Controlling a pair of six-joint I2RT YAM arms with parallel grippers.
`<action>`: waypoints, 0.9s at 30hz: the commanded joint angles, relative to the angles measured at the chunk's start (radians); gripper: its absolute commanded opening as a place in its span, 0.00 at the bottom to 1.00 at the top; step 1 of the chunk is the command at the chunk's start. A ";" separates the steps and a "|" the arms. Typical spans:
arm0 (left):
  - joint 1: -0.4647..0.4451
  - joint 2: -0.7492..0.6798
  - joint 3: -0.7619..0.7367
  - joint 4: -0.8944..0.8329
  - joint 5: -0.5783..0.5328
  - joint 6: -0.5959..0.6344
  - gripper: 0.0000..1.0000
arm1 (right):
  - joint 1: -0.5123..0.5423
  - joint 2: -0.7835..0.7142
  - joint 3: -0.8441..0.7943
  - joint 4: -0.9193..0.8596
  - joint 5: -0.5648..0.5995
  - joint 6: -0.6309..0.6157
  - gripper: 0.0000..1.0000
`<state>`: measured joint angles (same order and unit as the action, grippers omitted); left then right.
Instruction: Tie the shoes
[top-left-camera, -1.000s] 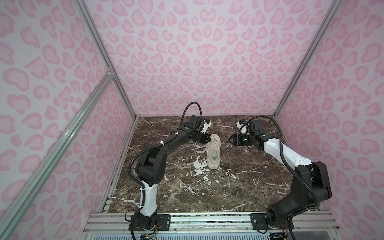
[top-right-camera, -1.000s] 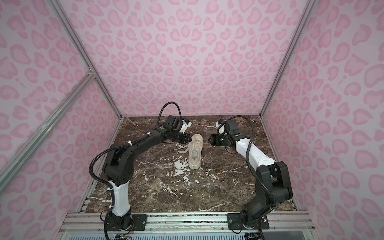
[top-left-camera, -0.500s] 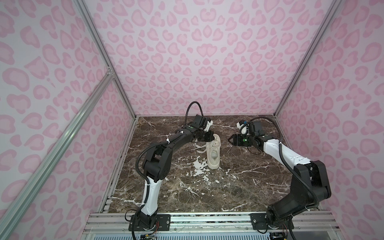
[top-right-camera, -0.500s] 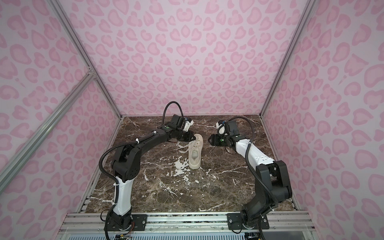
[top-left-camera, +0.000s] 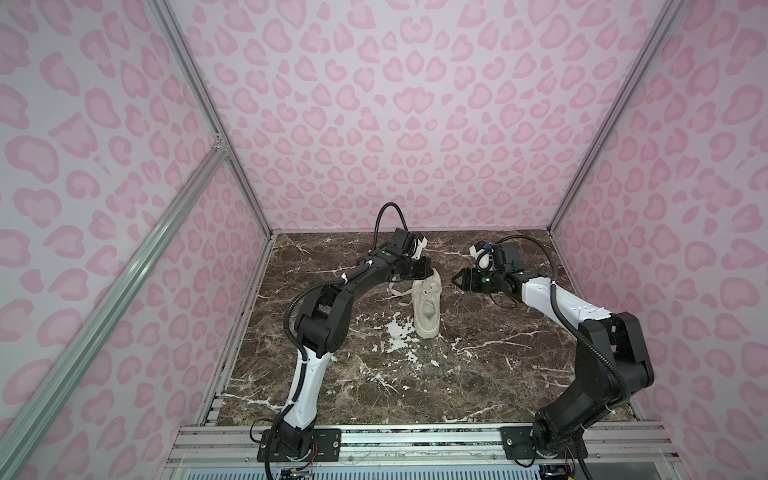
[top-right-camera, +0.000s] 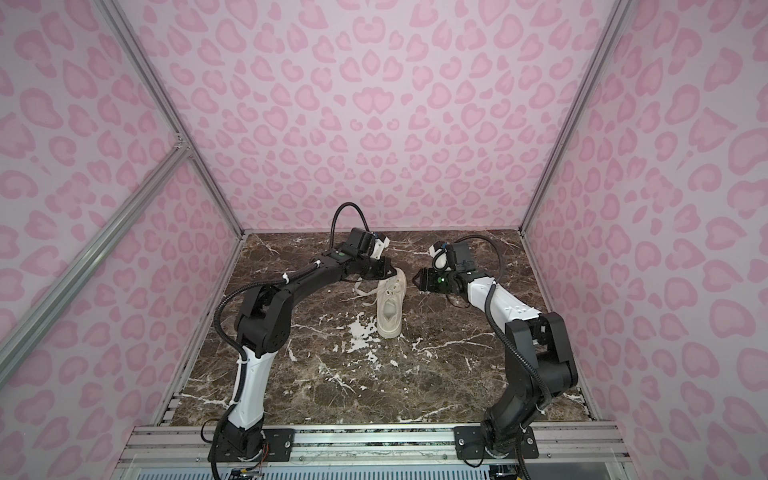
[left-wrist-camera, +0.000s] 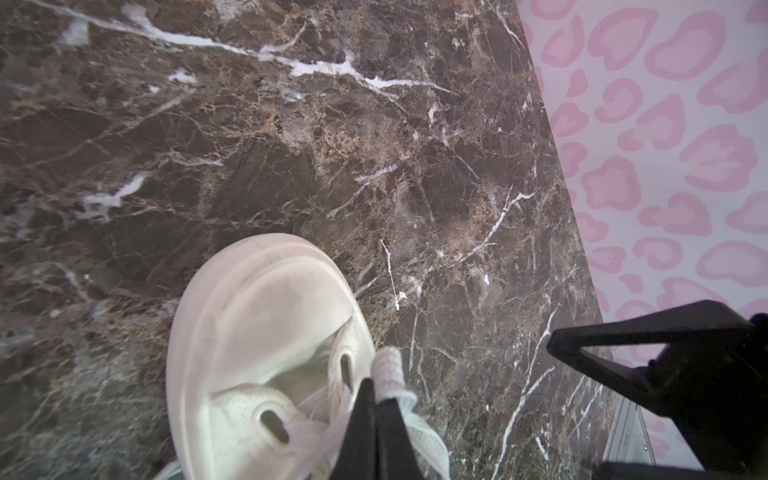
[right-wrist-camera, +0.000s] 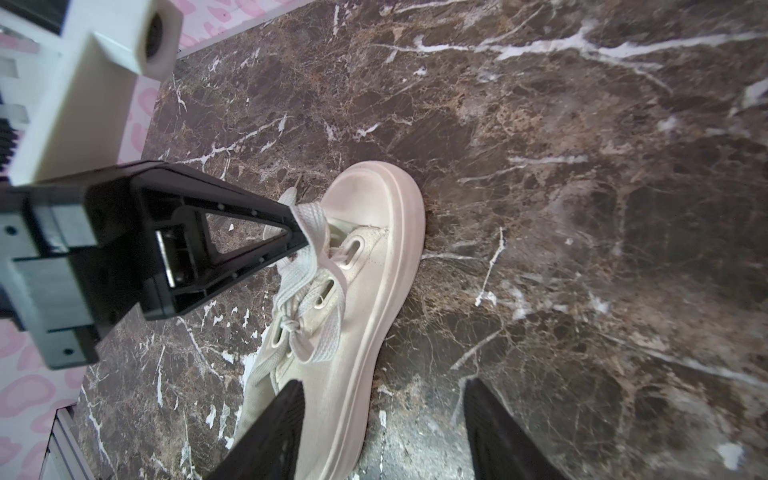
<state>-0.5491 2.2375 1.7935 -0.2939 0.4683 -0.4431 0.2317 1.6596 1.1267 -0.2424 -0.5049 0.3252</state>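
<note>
**Left gripper pinches a lace over the sneaker's toe**

On the left, the black left gripper (left-wrist-camera: 376, 409) has its fingers pressed together on a flat cream lace (right-wrist-camera: 311, 222), holding it slack just above the front eyelets. The cream low-top platform sneaker (top-left-camera: 426, 307) stands upright on the dark brown marble tabletop (top-left-camera: 478, 374), mid-table and towards the back, toe pointing to the rear wall. Right of it, the black right gripper (top-left-camera: 456, 282) hovers near the toe with its fingers apart, holding nothing.
</note>
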 joint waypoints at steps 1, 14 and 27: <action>-0.005 0.015 0.013 -0.008 0.019 0.005 0.03 | 0.001 0.013 0.003 0.023 -0.008 0.011 0.63; -0.013 0.010 0.010 -0.033 0.001 0.021 0.27 | 0.028 0.083 0.026 0.080 -0.015 0.062 0.63; -0.008 -0.034 0.030 -0.057 -0.008 0.030 0.41 | 0.031 0.126 0.050 0.100 -0.017 0.083 0.62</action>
<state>-0.5583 2.2269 1.8099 -0.3435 0.4633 -0.4175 0.2607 1.7790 1.1748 -0.1757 -0.5198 0.4004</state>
